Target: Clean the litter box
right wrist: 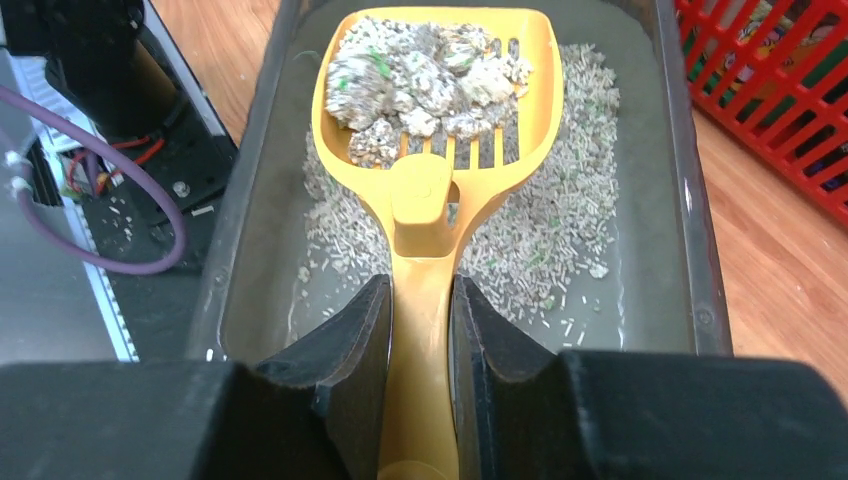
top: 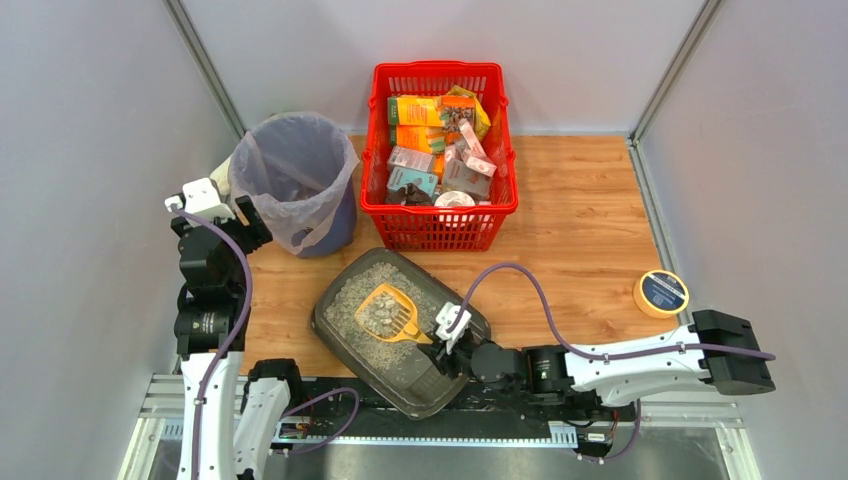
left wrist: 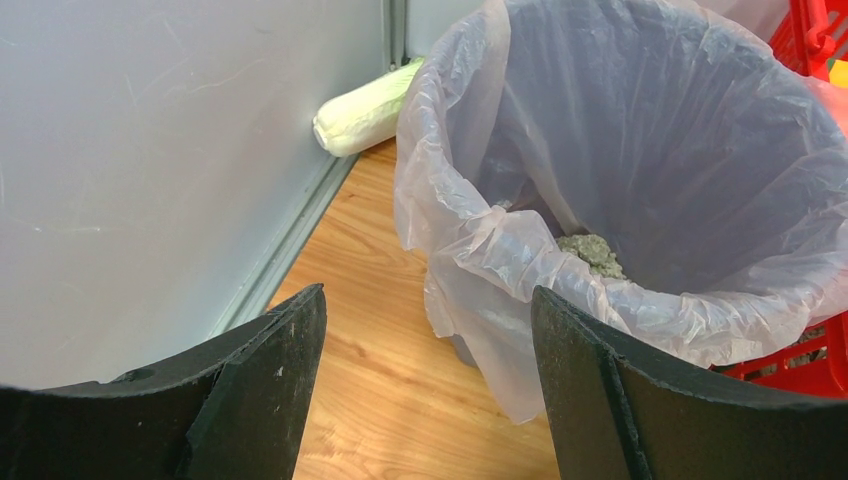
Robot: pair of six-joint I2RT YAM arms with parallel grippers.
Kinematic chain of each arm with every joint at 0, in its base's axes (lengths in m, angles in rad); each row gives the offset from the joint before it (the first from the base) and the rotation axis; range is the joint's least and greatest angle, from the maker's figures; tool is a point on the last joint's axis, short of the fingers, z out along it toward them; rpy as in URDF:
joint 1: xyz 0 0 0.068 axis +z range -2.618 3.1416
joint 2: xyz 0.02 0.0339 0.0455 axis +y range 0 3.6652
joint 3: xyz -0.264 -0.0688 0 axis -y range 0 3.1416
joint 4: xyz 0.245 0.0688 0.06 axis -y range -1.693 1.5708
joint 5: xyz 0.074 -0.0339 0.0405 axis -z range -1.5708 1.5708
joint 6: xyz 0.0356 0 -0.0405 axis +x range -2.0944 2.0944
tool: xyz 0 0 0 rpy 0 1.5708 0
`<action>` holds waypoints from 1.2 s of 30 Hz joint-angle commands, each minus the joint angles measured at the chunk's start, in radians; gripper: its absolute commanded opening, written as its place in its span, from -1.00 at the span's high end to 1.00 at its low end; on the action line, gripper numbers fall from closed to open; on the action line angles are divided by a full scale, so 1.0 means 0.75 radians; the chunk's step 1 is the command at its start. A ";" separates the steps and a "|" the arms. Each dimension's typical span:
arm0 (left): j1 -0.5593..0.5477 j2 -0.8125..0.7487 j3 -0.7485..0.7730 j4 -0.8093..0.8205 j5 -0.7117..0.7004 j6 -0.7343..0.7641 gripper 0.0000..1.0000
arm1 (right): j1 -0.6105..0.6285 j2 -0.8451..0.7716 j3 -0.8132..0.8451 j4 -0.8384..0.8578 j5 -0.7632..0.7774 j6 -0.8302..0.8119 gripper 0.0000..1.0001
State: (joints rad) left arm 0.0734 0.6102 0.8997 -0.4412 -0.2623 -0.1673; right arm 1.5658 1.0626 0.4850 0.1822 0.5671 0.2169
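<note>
From above, a wood-grain counter (top: 580,220) sits boxed in by plain grey walls (top: 90,150). On it are one litter box (top: 400,385) at the near edge, angled, one lined bin (top: 330,225) at far left, one red basket (top: 440,225) of packets beside the bin, and one tape roll (top: 661,293) at right. One yellow scoop (top: 385,312) lies over the litter. The right hand (top: 447,330) is at its handle; the left hand (top: 250,222) is by the bin.

The left wrist view shows the left hand (left wrist: 428,300) released, fingers wide apart and holding nothing, facing the bin (left wrist: 700,150). A few grey clumps (left wrist: 592,252) lie inside. One pale roll (left wrist: 365,112) lies in the wall corner.

The right wrist view shows the right hand (right wrist: 422,290) clenched on the scoop (right wrist: 420,200) handle. The scoop carries a heap of clumps (right wrist: 420,70) above the litter box (right wrist: 680,150), with the basket (right wrist: 780,90) to its right.
</note>
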 commanded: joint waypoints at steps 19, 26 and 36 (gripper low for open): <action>0.006 -0.024 -0.011 0.054 0.045 0.049 -0.68 | 0.043 0.064 0.177 -0.051 0.009 0.019 1.00; 0.004 -0.022 -0.009 0.052 0.067 0.047 -0.68 | -0.006 0.101 0.152 0.049 -0.013 0.017 1.00; 0.006 -0.032 -0.005 0.058 0.039 0.041 -0.68 | 0.068 0.064 0.157 0.004 0.068 0.058 1.00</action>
State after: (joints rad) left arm 0.0734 0.5919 0.8948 -0.4347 -0.2268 -0.1490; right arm 1.5753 1.1446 0.5617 0.1894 0.5797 0.2142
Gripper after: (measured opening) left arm 0.842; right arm 0.283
